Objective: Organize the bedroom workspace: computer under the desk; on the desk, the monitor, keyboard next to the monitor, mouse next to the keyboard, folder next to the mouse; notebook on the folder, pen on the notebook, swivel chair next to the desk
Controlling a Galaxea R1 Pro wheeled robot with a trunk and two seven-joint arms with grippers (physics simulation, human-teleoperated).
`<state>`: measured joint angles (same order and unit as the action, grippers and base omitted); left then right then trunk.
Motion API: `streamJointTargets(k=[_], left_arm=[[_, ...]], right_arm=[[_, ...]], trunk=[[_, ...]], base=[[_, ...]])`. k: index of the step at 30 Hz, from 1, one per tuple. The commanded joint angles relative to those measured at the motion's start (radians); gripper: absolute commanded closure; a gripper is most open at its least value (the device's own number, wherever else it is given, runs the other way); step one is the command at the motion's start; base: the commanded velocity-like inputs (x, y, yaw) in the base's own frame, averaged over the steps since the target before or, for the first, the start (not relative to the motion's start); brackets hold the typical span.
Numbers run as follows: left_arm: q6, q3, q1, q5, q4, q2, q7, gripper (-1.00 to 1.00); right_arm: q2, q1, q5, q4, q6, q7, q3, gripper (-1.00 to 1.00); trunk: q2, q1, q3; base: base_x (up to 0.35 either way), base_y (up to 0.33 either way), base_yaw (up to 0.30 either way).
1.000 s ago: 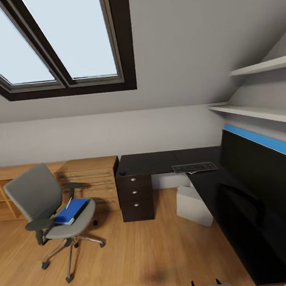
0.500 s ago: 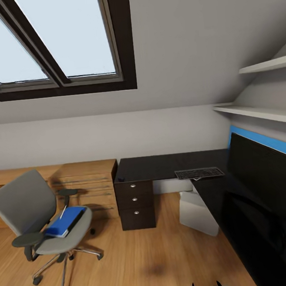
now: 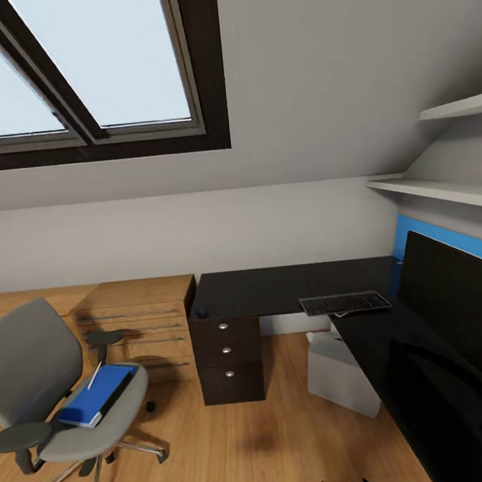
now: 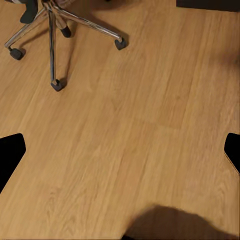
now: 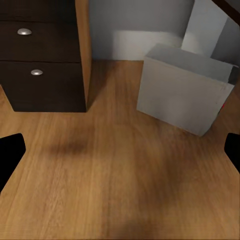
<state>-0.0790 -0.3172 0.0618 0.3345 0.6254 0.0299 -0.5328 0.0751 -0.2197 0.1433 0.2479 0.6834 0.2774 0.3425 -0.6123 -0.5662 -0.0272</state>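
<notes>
**Facing the desk corner, both tools low and empty**

I saw the swivel chair (image 3: 49, 396) standing well apart from the desk (image 3: 275, 289), cut off at the frame's left edge, with the folder (image 3: 94, 395) lying on its seat. A thin pale thing on the folder I could not make out. The keyboard (image 3: 344, 303) lay at the desk's inner corner. The monitor (image 3: 460, 301) was cropped at right. The computer (image 5: 182, 95) sat under the desk, partly hidden. Left tool (image 4: 120, 150) and right tool (image 5: 120, 150) hung spread wide over the floor (image 4: 150, 125), gripping nothing.
</notes>
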Motion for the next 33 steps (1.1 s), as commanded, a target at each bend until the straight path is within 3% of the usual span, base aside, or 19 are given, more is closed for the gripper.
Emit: streamJointTargets(k=[1, 24, 30, 33], left_arm=[[-0.007, -0.006, 0.002, 0.010, -0.001, -0.001, -0.005, -1.00], [-0.007, -0.007, 0.001, 0.010, 0.000, -0.001, -0.004, -1.00], [-0.010, -0.009, 0.001, 0.009, 0.008, 0.000, -0.004, -1.00], [-0.061, -0.009, 0.001, 0.009, 0.012, 0.000, -0.005, -1.00]], right_arm=[[0.004, -0.001, 0.011, -0.001, 0.004, 0.003, 0.008, -1.00], [0.007, -0.001, 0.010, -0.002, 0.003, 0.003, 0.007, -1.00], [0.006, -0.001, 0.011, -0.002, 0.005, 0.003, 0.007, -1.00], [0.006, -0.001, 0.011, -0.002, 0.006, 0.003, 0.006, -1.00]], trunk=[[-0.001, -0.001, -0.002], [-0.001, -0.001, -0.001], [-0.001, -0.001, -0.001], [0.020, 0.011, 0.009]], base=[[0.331, 0.000, 0.000], [0.330, 0.037, -0.032], [0.113, 0.005, 0.000], [0.009, 0.000, 0.000]])
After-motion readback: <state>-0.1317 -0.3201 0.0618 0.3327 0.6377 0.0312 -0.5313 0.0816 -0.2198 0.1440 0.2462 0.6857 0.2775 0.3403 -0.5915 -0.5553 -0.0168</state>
